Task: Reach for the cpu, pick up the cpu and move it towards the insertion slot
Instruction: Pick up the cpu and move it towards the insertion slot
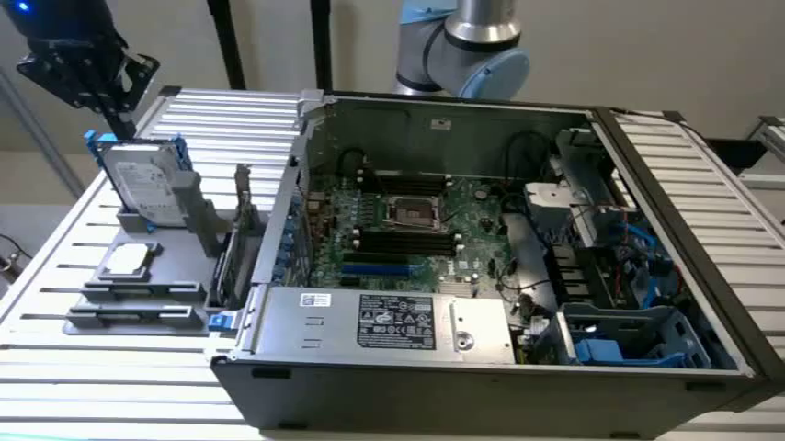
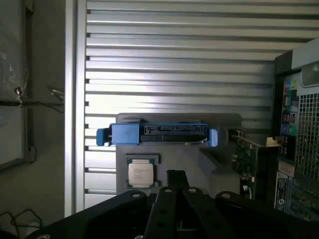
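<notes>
The reach step is in hand - nothing has been picked up yet. At the exterior view's left, the black gripper (image 1: 123, 127) hangs high over the far end of a grey plastic holder (image 1: 135, 310) that sits on the ribbed metal table (image 1: 110, 390). Its jaws appear pressed together with nothing between them; the wrist view also shows the gripper (image 2: 177, 175) as a single dark block, bare.

Directly under it stands the large silver hard drive with blue brackets (image 1: 142, 184), upright in the holder. The cpu (image 1: 129, 260), a small flat square chip with a silvery face and pale rim, lies flat in its own recess of the holder, below the gripper and on the nearer side of the drive, apart from both. In the wrist view the cpu (image 2: 140, 174) sits just beside the gripper's tip, off to one side, with the hard drive (image 2: 159, 134) beyond it.

By this reading, taking hold of the chip calls for the jaws to part, shift off the drive until centred over the chip, and come down squarely - the piece is thin and offers only narrow edges.

Further right lies the open dark computer case (image 1: 491, 393). On its green board sits the insertion slot (image 1: 415, 211), a square dark socket in a shiny metal frame, well apart from the chip.
</notes>
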Robot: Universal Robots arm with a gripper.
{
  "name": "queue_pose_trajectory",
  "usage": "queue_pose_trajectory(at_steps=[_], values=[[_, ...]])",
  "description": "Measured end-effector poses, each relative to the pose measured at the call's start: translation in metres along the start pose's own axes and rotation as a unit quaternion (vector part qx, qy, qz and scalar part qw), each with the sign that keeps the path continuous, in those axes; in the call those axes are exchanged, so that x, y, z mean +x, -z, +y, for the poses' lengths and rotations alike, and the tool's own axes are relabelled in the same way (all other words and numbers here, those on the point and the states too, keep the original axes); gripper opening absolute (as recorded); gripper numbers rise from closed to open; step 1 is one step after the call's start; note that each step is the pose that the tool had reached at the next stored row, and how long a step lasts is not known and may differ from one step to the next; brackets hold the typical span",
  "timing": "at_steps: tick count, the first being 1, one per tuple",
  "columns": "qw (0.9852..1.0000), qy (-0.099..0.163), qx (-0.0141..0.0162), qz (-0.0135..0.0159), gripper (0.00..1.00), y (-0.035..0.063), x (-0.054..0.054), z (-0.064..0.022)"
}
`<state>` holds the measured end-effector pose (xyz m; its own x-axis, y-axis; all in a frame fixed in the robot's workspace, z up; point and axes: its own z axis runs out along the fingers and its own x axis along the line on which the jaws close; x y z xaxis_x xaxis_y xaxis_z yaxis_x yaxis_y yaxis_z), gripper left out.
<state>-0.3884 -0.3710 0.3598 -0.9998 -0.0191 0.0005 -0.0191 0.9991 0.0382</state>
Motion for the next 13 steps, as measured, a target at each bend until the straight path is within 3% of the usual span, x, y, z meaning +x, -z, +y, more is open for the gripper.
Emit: queue_pose_trajectory(at_steps=[13], values=[[1.0000,0.000,0.0000,0.0000,0.11,0.0000,0.0000,0.0000]])
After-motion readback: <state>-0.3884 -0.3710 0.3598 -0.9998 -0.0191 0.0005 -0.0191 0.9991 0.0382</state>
